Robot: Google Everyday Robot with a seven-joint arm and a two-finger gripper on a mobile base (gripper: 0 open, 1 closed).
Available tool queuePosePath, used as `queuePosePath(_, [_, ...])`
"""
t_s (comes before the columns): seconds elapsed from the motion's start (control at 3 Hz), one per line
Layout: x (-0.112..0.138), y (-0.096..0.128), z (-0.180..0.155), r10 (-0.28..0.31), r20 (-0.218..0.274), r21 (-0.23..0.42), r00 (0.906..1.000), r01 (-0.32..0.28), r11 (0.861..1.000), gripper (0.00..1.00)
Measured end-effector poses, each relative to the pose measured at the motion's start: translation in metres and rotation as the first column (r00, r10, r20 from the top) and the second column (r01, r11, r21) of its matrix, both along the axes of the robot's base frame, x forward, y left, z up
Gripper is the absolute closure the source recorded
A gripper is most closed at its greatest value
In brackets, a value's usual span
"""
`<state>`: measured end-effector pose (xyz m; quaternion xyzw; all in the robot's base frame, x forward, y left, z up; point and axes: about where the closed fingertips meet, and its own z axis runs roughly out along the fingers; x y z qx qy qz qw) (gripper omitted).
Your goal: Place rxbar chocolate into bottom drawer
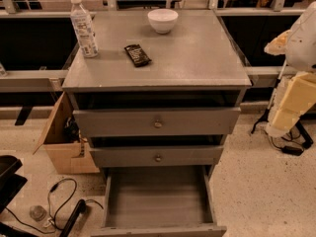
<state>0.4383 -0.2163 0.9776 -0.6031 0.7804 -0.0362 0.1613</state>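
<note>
The black-wrapped rxbar chocolate (138, 55), pale lettering unreadable, lay flat on the tabletop (197, 58); my gripper (277, 122) hung by the right edge, fully open.

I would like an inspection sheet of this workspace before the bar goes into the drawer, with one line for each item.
Surface: grey cabinet top, flat, mostly bare.
Job's things: rxbar chocolate lies flat on the top, between bottle and bowl; bottom drawer is pulled open, nothing seen inside.
Clutter: water bottle upright at middle left; white bowl at rear centre.
Grippers: gripper at the right edge of view, beside the cabinet, apart from the bar.
Cables: black cable on the floor at left; another cable on the floor at right.
Surroundings: open cardboard box left of the cabinet; speckled floor.
</note>
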Motion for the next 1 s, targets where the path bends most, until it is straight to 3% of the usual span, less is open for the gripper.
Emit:
queuePosePath(0.33, [0.000, 0.000, 0.000, 0.000, 0.000, 0.000, 1.0000, 0.000, 1.000, 0.00])
queuePosePath(0.67, [0.015, 0.000, -0.002, -0.004, 0.064, 0.047, 0.9979, 0.001, 0.999, 0.00])
queuePosePath(1.0, [0.060, 0.003, -0.011, -0.050, 0.156, 0.235, 0.9865, 0.012, 0.972, 0.00])
